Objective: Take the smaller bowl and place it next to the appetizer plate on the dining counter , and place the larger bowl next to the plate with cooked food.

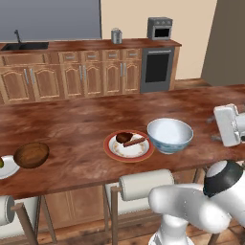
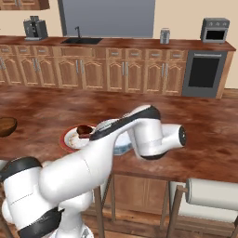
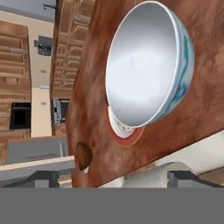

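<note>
The larger bowl [image 1: 170, 135], white with a blue pattern, stands upright on the dining counter [image 1: 72, 119], right beside the red-rimmed plate with cooked food [image 1: 128, 145]. Far left, the smaller bowl [image 1: 31, 154], dark brown, sits against the white appetizer plate [image 1: 5, 166]. My gripper [image 1: 213, 129] hovers to the right of the larger bowl, apart from it. In the hand view the gripper [image 3: 112, 177] is open, its fingertips [image 3: 41, 177] wide apart and nothing between them, facing the larger bowl [image 3: 144, 70]. My arm hides most of that bowl in the right base view.
Padded stools [image 1: 146, 184] line the counter's near edge. Behind the counter runs a row of wooden cabinets [image 1: 86, 72] with a sink [image 1: 24, 46], an oven [image 1: 157, 69] and a toaster oven [image 1: 160, 28]. Bare wood lies behind and right of the larger bowl.
</note>
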Motion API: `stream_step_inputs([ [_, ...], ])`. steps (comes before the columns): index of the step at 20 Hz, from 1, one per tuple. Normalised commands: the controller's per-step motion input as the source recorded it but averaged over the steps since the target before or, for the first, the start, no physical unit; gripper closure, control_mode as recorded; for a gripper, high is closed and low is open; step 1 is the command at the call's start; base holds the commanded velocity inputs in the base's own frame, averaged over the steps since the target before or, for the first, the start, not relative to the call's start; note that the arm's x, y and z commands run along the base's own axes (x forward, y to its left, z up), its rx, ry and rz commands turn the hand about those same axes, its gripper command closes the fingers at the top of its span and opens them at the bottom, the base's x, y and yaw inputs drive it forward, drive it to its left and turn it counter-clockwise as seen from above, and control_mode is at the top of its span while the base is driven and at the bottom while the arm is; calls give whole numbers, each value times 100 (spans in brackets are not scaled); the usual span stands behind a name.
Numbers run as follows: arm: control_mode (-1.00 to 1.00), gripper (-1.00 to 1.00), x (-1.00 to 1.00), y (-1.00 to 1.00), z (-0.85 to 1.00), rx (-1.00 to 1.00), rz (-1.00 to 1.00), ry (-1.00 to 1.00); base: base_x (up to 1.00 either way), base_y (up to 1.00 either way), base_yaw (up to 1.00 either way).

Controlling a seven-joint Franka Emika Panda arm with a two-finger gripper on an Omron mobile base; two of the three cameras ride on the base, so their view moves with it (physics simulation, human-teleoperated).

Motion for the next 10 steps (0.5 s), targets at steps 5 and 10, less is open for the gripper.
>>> stream_step_inputs([
  [5, -100, -100, -72, 65, 93, 0, 0, -3, 0, 0, 0],
  [10, -100, -100, -83, 89, 61, 0, 1, -1, 0, 0, 0],
])
